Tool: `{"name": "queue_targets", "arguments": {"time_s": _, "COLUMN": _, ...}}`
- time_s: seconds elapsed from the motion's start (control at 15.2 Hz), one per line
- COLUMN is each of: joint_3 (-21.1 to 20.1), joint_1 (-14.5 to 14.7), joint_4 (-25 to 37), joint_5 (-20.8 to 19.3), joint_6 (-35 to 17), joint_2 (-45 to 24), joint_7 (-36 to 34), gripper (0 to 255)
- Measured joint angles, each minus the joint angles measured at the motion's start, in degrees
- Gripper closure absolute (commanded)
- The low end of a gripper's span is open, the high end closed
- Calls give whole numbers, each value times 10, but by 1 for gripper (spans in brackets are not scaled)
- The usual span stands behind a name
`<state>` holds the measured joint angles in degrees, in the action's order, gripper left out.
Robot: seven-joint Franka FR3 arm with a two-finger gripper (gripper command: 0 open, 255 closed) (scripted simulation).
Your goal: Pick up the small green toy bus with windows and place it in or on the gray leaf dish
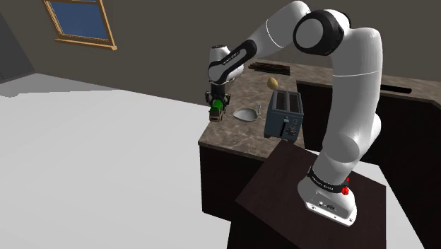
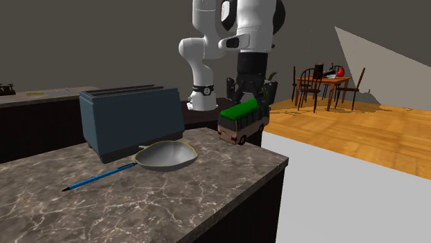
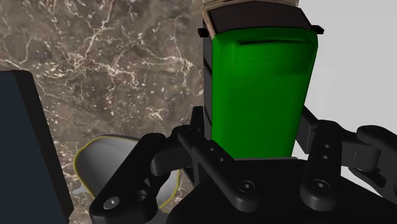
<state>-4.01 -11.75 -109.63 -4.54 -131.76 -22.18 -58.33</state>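
We have the black pincer [image 3: 254,124] clamped on the small green-roofed toy bus [image 2: 243,119], tilted over the marbled counter [image 2: 173,200] edge near the gray leaf-shaped dish [image 2: 166,157]; loose grip could drop it floorward.

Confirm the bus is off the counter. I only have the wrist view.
Observer: Looks like it. In the second exterior view the green toy bus hangs tilted in the gripper, wheels apparently clear of the marble counter, at its corner.
Operator: Anything by the dish I can't see?
Observer: A blue pen lies on the counter, one end near the rim of the gray leaf dish, on the side away from the bus.
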Motion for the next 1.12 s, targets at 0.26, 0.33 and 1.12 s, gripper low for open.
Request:
{"name": "queue_targets", "arguments": {"time_s": 0.26, "joint_3": -1, "joint_1": -1, "joint_4": 8, "joint_5": 3, "joint_6": 24, "joint_2": 16, "joint_7": 3, "gripper": 255}}
{"name": "queue_targets", "arguments": {"time_s": 0.33, "joint_3": 0, "joint_1": -5, "joint_4": 6, "joint_5": 4, "joint_6": 26, "joint_2": 20, "joint_7": 9, "gripper": 255}}
{"name": "queue_targets", "arguments": {"time_s": 1.12, "joint_3": 44, "joint_1": -105, "joint_4": -27, "joint_5": 24, "joint_6": 19, "joint_2": 52, "joint_7": 161, "gripper": 255}}
